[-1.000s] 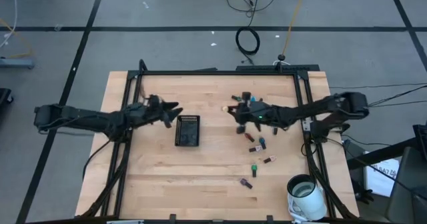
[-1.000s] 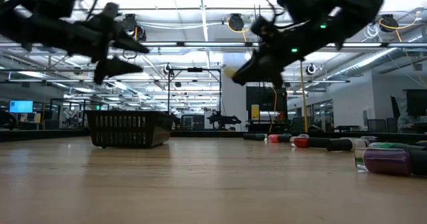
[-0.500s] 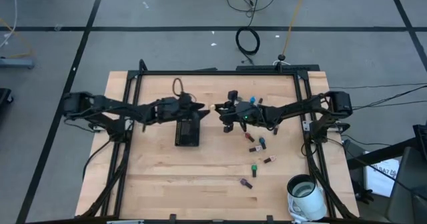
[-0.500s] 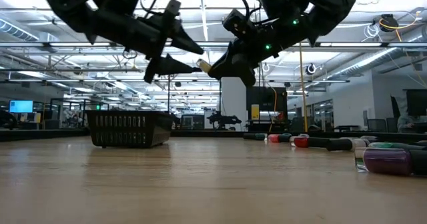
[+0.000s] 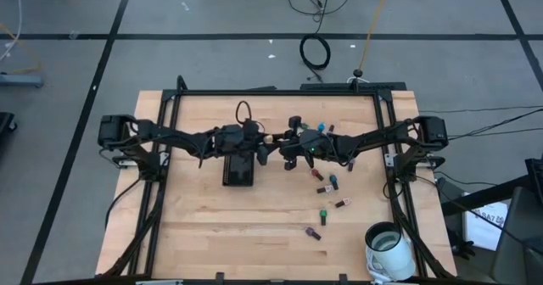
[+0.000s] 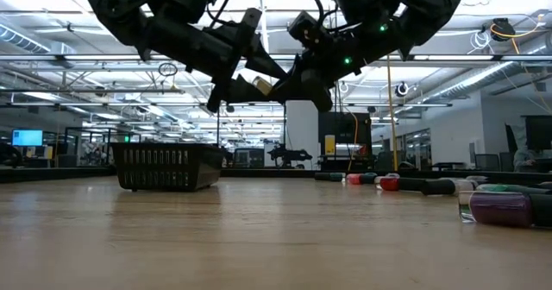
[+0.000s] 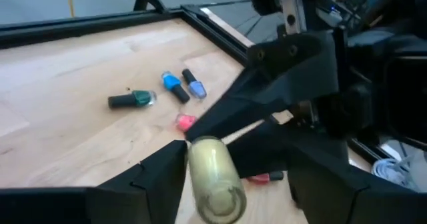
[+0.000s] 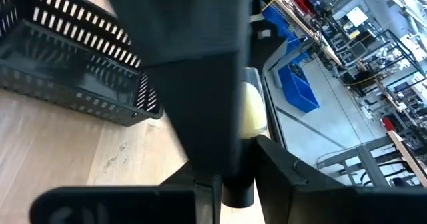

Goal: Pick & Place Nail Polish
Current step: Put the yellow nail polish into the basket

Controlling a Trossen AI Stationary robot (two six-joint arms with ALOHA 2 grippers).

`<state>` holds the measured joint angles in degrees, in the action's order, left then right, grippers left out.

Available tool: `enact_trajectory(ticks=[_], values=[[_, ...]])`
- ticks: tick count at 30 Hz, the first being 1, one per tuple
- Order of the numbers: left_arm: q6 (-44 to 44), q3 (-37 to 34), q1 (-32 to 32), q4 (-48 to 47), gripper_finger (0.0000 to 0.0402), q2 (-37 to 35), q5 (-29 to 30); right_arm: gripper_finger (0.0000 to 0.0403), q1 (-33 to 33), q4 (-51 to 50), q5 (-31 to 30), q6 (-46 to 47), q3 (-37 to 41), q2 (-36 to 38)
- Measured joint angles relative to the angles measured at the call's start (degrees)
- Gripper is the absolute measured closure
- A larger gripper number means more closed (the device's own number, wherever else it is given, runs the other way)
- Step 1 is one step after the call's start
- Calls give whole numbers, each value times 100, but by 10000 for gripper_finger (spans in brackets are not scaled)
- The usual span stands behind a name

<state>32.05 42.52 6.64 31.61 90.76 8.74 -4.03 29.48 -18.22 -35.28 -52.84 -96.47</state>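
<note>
A pale gold nail polish bottle (image 7: 213, 177) hangs in the air above the table's middle, with my right gripper (image 5: 278, 141) shut on it. My left gripper (image 5: 264, 141) has reached it from the table's left and is open. Its two fingers stand on either side of the bottle's body (image 6: 261, 85). A black slotted tray (image 5: 238, 168) sits on the table just below and to the left. Several more nail polish bottles (image 5: 333, 181) lie on their sides on the right half of the table. My right gripper pinches the bottle's dark cap end (image 8: 237, 192) between its two fingers, coming nearly level from the table's right. The pale body (image 8: 253, 111) sticks out past the fingertips toward the left, lifted clear of the table. My left gripper has one finger (image 7: 167, 174) close against the body; whether it touches cannot be told.
Teal, blue and red bottles (image 7: 172, 86) lie scattered to the right of the held one. A white mug (image 5: 389, 247) stands at the near right corner. A black frame (image 5: 280, 92) borders the table. Bare wood lies near the front and left.
My left gripper has swept toward the table's right, past the tray, until its fingers came to stand around the bottle. My right gripper first carried the bottle a little toward the left, then kept still, with the bottle clear of the table throughout.
</note>
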Motion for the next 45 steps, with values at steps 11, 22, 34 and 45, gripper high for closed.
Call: enact_trajectory(ticks=[11, 22, 34, 45], values=[[-39, -8, 63, -6, 349, 0, 100, 354, 9, -76, -279, 19, 2, 4], [-1006, -6, 105, -1016, 349, -1061, 0, 176, 64, -949, -754, 1782, 15, 397], [-1388, -108, -959, -4615, 349, -1977, 753, 121, 72, -1339, -728, 2751, 646, 2000], [-1004, -605, -1303, -4144, 326, -1068, 1457, 138, 74, -509, -726, 2919, 1282, 2389]])
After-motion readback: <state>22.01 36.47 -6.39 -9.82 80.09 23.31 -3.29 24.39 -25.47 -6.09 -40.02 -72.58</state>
